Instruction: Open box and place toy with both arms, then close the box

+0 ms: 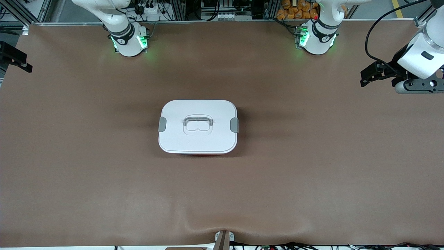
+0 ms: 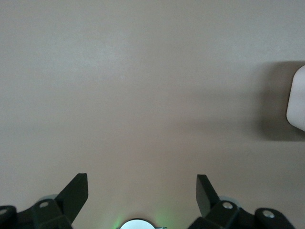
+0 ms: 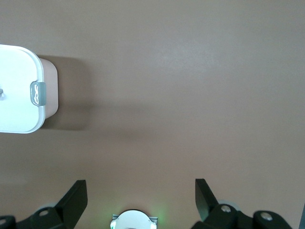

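Observation:
The box (image 1: 197,126) stands shut in the middle of the table, its white lid on and a grey clip (image 1: 234,125) at each end; the clear handle (image 1: 197,123) lies in the lid's recess. A strip of its pink tub wall (image 3: 50,90) shows under the lid. The toy is out of view. My left gripper (image 1: 367,77) hangs open and empty over the left arm's end of the table, well apart from the box. My right gripper (image 1: 15,57) hangs open and empty over the right arm's end. In the wrist views the left gripper (image 2: 141,191) and the right gripper (image 3: 140,195) have only bare table between their fingers.
A brown mat (image 1: 312,166) covers the whole table. The two green-lit arm bases (image 1: 130,40) (image 1: 317,38) stand along the edge farthest from the front camera. A small clamp (image 1: 223,239) sits at the nearest edge.

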Controlling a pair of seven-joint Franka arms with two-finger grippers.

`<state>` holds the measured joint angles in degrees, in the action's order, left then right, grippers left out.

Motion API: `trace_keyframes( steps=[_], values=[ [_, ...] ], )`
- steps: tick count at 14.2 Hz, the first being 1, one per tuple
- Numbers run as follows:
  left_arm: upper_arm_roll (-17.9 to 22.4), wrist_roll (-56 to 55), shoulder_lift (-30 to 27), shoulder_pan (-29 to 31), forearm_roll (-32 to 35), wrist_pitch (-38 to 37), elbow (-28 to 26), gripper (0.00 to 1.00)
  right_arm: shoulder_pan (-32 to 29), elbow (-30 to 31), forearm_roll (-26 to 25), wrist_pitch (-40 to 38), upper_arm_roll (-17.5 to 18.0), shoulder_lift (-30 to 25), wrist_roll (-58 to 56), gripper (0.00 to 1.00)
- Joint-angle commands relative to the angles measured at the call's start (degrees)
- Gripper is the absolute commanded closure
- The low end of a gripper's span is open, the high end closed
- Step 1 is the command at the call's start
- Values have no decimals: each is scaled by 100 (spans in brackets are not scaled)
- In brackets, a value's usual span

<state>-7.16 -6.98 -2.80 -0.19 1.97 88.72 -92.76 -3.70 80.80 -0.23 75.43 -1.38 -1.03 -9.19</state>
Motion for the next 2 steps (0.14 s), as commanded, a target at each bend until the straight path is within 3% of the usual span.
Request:
trace_keyframes(
  steps=[1,2],
  values=[
    [-31,-76,-54,46,-92,13,-5,0,-105,23,-3,-28,58,-29,-31,0],
    [-31,-76,-54,55,-92,13,-14,0,-105,23,-3,-28,58,-29,-31,0]
  ],
)
